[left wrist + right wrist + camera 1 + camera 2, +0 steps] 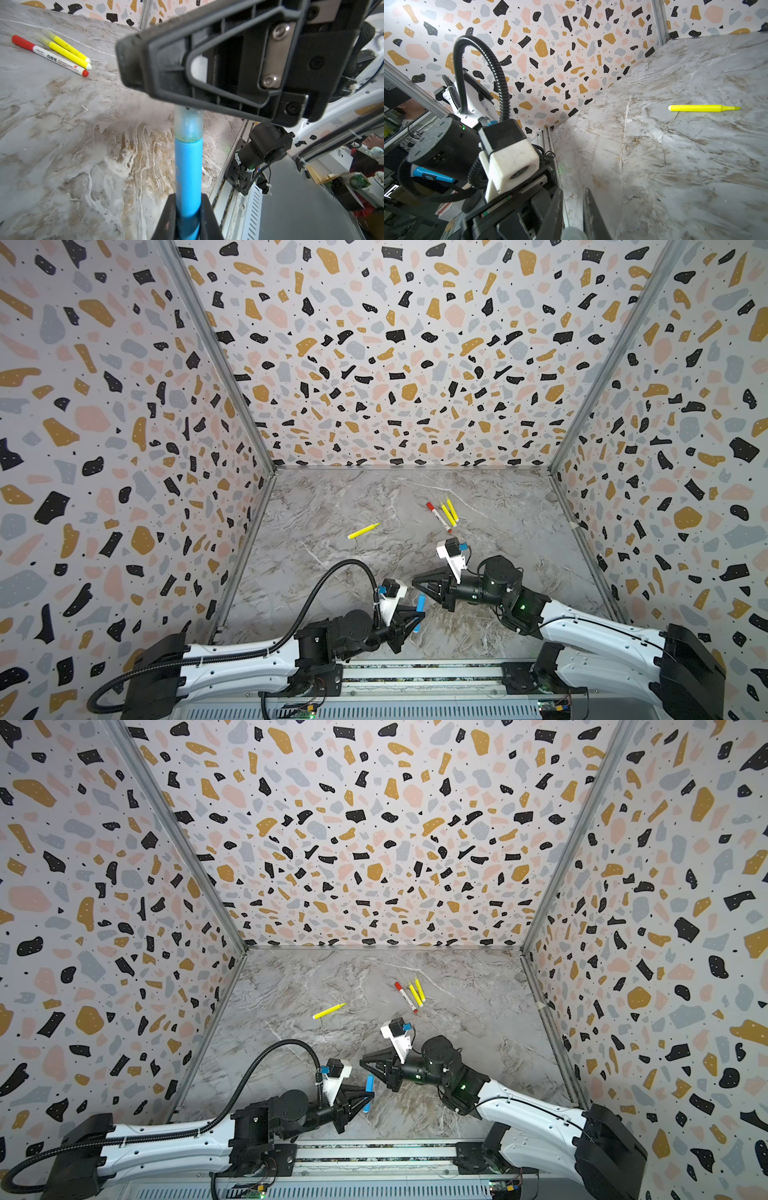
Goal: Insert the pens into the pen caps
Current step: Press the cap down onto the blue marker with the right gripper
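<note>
My left gripper (422, 615) is shut on a blue pen (188, 170), also visible in a top view (368, 1092). A pale translucent pen cap (188, 122) sits over the pen's tip. My right gripper (573, 191) is shut on that cap (573, 233), and one of its fingers (158, 68) hides the cap's far end in the left wrist view. A single yellow pen (363, 531) lies uncapped at mid-table. Further back lie two yellow pens (66, 52) with pale translucent ends, beside a white pen (56, 60) wearing a red cap (21, 42).
Speckled walls (124, 448) close in the marble table (311, 572) on the left, back and right. A metal rail (415, 676) runs along the front edge between the arm bases. The left arm's black cable hose (332, 576) loops above the table.
</note>
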Controlling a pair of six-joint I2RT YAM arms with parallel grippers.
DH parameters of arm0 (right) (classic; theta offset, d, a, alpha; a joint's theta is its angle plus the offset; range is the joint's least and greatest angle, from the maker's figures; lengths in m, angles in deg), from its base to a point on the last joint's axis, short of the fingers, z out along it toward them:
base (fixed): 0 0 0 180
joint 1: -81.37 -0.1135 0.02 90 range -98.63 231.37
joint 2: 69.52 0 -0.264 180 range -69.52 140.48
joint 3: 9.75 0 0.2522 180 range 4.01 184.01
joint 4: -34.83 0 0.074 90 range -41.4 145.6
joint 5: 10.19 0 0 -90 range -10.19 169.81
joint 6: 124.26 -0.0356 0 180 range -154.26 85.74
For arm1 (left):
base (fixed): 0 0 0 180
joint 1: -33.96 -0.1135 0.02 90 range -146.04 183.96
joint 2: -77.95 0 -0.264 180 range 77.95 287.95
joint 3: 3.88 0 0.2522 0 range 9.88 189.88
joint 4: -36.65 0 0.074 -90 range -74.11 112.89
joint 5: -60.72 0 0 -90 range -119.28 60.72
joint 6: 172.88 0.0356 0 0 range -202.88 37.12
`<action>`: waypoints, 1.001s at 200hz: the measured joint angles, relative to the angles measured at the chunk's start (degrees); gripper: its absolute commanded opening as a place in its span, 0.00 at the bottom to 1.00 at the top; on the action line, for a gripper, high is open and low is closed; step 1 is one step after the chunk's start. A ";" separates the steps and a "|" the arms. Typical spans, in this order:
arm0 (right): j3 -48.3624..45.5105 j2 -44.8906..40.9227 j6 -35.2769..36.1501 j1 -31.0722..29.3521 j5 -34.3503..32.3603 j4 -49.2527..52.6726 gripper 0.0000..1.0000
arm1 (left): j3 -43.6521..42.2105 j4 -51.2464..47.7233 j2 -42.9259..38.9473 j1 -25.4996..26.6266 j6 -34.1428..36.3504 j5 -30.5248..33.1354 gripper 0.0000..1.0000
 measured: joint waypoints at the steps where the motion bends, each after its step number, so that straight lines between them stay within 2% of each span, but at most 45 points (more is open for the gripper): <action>1: -0.24 -0.04 -0.09 -0.17 -0.33 -0.28 0.00 | 0.04 -0.13 -0.02 0.00 0.04 -0.07 0.00; 44: -4.02 -0.31 -2.08 -4.79 -8.11 -7.45 0.00 | 1.49 -3.50 -0.83 -2.34 1.07 -5.90 0.00; 107: -4.04 2.43 -5.38 -9.73 -19.41 -8.85 0.00 | 1.57 -7.82 -3.04 -6.27 1.31 -10.32 0.00; 165: -4.68 2.45 -5.79 -10.86 -20.98 -10.14 0.00 | 1.57 -10.10 -5.05 -8.55 1.77 -14.27 0.00; 179: -3.15 1.44 -4.70 -10.86 -20.94 -7.26 0.00 | 1.79 -10.23 -4.33 -8.81 2.56 -14.38 0.00; 188: -1.16 0.72 -3.48 -10.71 -20.98 -3.65 0.10 | 2.64 -10.56 -3.17 -8.90 2.86 -14.27 0.00; 200: 2.03 -0.66 -1.57 -9.88 -20.83 2.29 0.33 | 3.52 -9.38 -2.01 -9.20 3.06 -13.99 0.00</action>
